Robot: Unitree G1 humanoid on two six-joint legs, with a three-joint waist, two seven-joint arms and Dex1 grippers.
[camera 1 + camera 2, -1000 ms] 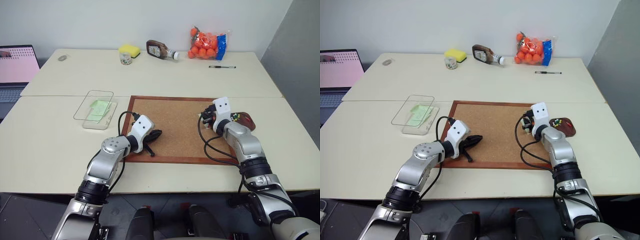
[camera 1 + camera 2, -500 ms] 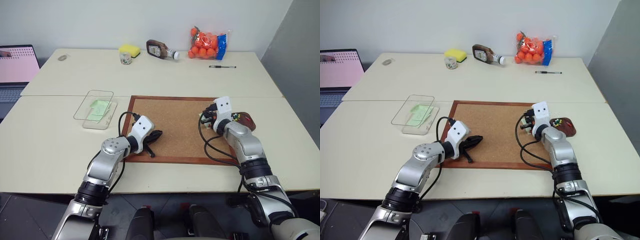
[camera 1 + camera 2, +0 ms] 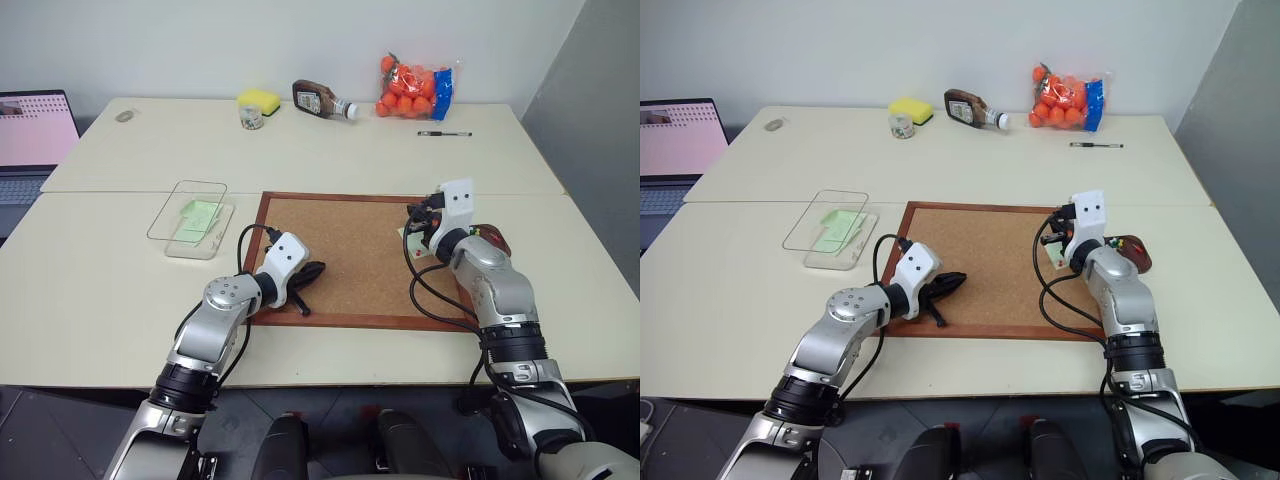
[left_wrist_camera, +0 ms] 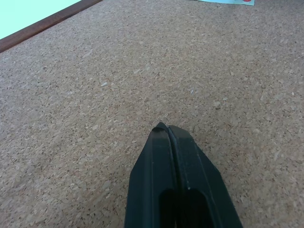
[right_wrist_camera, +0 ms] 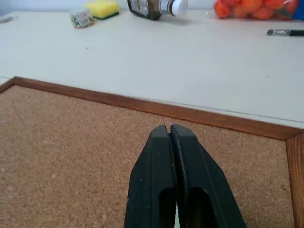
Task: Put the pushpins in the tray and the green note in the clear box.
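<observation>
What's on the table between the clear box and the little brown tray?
The cork board lies between the clear box and the tray, seen in the eye views. Both grippers, left and right, are over it.

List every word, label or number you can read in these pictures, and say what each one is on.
No text reads clearly.
Brown bottle: has a label, too small to read.
Small jar: label blurred.
Orange bag: blue panel, print unreadable.
Laptop: pink screen with rows of marks, illegible.
</observation>
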